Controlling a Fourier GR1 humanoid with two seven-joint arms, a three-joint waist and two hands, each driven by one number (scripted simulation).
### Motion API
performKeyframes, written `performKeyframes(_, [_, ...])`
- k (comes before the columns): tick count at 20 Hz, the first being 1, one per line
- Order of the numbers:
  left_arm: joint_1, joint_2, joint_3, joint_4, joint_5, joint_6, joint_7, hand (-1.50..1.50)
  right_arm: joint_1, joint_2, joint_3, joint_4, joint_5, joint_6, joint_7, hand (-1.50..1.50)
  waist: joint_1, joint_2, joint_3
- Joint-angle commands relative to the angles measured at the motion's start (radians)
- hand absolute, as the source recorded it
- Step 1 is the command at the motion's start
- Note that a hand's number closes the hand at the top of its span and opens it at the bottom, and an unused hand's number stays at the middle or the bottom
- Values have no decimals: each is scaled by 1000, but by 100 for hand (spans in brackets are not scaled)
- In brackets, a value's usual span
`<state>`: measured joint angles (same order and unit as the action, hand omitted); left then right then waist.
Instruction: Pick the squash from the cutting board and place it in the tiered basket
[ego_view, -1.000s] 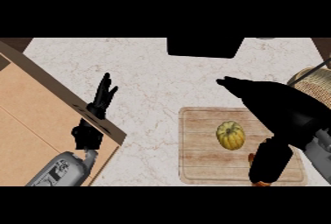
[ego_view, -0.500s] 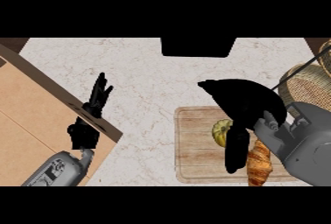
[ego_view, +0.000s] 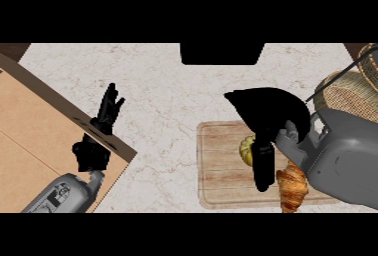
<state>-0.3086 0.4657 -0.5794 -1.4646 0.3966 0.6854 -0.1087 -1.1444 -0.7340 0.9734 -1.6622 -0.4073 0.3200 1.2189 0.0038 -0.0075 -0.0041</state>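
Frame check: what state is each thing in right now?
squash: on the cutting board, mostly hidden under the right hand
right hand: over the squash, grasp not visible
left hand: open, resting, fingers up
croissant: lying on the cutting board
tiered basket: at right edge

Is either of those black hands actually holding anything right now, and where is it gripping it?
It cannot be told. The right hand covers the squash on the cutting board, hiding any contact. The left hand rests open, holding nothing.

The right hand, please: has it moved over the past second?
Yes. The right hand has swung leftwards across the cutting board and now covers most of the squash.
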Motion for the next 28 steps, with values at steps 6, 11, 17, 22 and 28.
performKeyframes(6, [26, 22, 16, -3, 15, -54, -8, 0, -40, 38, 113, 6, 40, 73, 144, -150, -2, 3, 2])
performKeyframes(11, [20, -18, -11, 25, 0, -31, -16, 0, -34, 39, 170, 17, 86, 69, 97, -150, -12, 4, 3])
performKeyframes(17, [-14, 19, 14, -1, 22, -32, 29, 0, -65, 52, 176, 83, 94, 49, 147, -150, -10, 1, 3])
performKeyframes(22, [30, 32, 17, -9, 28, -50, -15, 0, -28, -10, 158, 113, 95, 76, 86, -150, -7, 3, 3])
performKeyframes(28, [42, 13, -4, -26, 14, -22, -12, 0, 33, -34, 120, 40, 85, 58, 99, -150, -12, 1, 3])
